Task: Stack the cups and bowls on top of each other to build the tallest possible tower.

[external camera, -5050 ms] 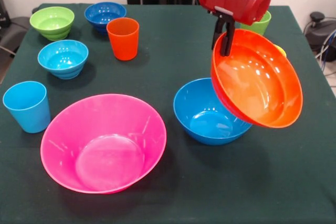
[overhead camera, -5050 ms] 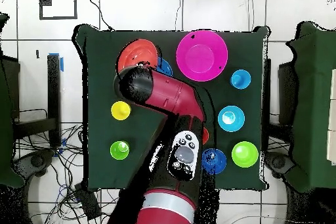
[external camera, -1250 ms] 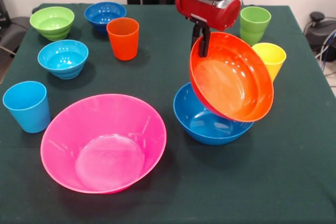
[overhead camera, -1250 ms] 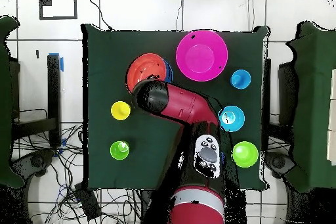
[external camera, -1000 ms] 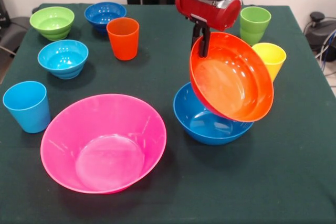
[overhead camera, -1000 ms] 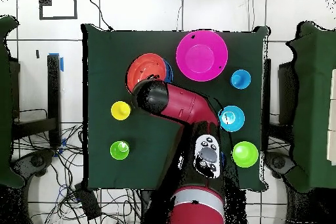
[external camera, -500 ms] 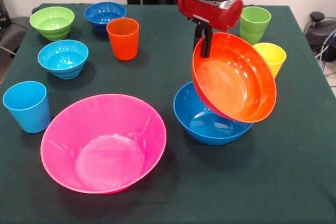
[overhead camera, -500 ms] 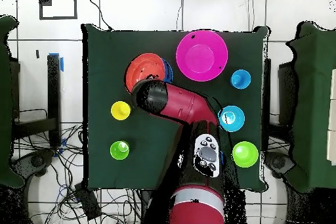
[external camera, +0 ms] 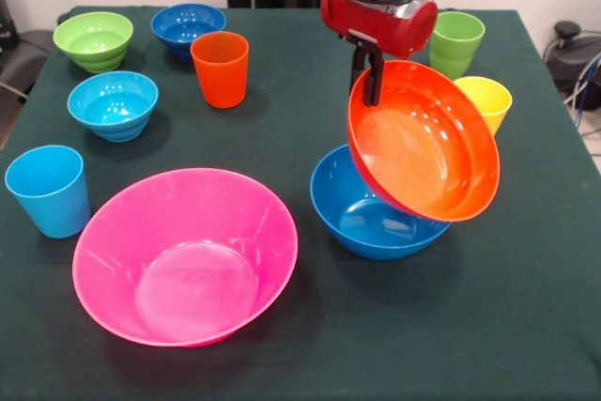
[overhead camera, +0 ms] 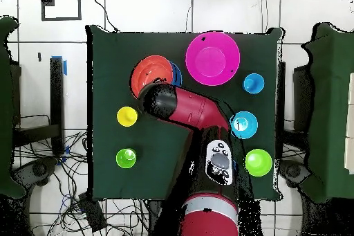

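Large orange bowl (external camera: 423,143) tilted steeply, opening toward the camera, rim pinched by the end effector (external camera: 373,77), above the upright large blue bowl (external camera: 371,206). Pink bowl (external camera: 185,255) upright, apart at front. Small green (external camera: 93,39), dark blue (external camera: 188,27) and light blue (external camera: 113,104) bowls and four cups (external camera: 220,68) stand separately.

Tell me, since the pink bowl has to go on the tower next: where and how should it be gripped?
Grip the pink bowl by its thin rim, coming straight down with one of the jaws inside and one outside. It sits upright and open, far too wide to span; the far rim, away from the light blue cup, looks clearest.
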Robot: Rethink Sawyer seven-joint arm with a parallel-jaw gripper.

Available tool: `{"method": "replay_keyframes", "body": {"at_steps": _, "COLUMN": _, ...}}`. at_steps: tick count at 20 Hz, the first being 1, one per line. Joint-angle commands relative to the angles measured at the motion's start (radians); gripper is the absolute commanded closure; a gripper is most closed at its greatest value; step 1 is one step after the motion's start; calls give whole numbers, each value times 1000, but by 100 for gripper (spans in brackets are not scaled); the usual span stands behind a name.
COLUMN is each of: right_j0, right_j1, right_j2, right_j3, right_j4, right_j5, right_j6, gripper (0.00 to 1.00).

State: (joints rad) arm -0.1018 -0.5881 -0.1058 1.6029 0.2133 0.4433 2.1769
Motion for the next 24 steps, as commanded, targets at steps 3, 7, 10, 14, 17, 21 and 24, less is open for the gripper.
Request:
{"method": "replay_keyframes", "body": {"at_steps": 3, "right_j0": 13, "right_j1": 35, "right_j2": 72, "right_j3": 19, "right_j4": -66, "right_j5": -3, "right_j6": 27, "gripper": 100}}
{"method": "replay_keyframes", "body": {"at_steps": 7, "right_j0": 12, "right_j1": 33, "right_j2": 69, "right_j3": 13, "right_j4": -75, "right_j5": -1, "right_j6": 16, "gripper": 100}}
{"method": "replay_keyframes", "body": {"at_steps": 10, "right_j0": 7, "right_j1": 31, "right_j2": 73, "right_j3": 16, "right_j4": -79, "right_j5": -6, "right_j6": 7, "gripper": 100}}
{"method": "replay_keyframes", "body": {"at_steps": 14, "right_j0": 1, "right_j1": 31, "right_j2": 76, "right_j3": 15, "right_j4": -81, "right_j5": -5, "right_j6": 0, "gripper": 100}}
{"method": "replay_keyframes", "body": {"at_steps": 17, "right_j0": 1, "right_j1": 30, "right_j2": 75, "right_j3": 10, "right_j4": -80, "right_j5": -2, "right_j6": 0, "gripper": 100}}
{"method": "replay_keyframes", "body": {"at_steps": 21, "right_j0": 8, "right_j1": 34, "right_j2": 69, "right_j3": 8, "right_j4": -83, "right_j5": -20, "right_j6": 8, "gripper": 100}}
{"method": "replay_keyframes", "body": {"at_steps": 24, "right_j0": -6, "right_j1": 33, "right_j2": 87, "right_j3": 14, "right_j4": -83, "right_j5": -8, "right_j6": -12, "gripper": 100}}
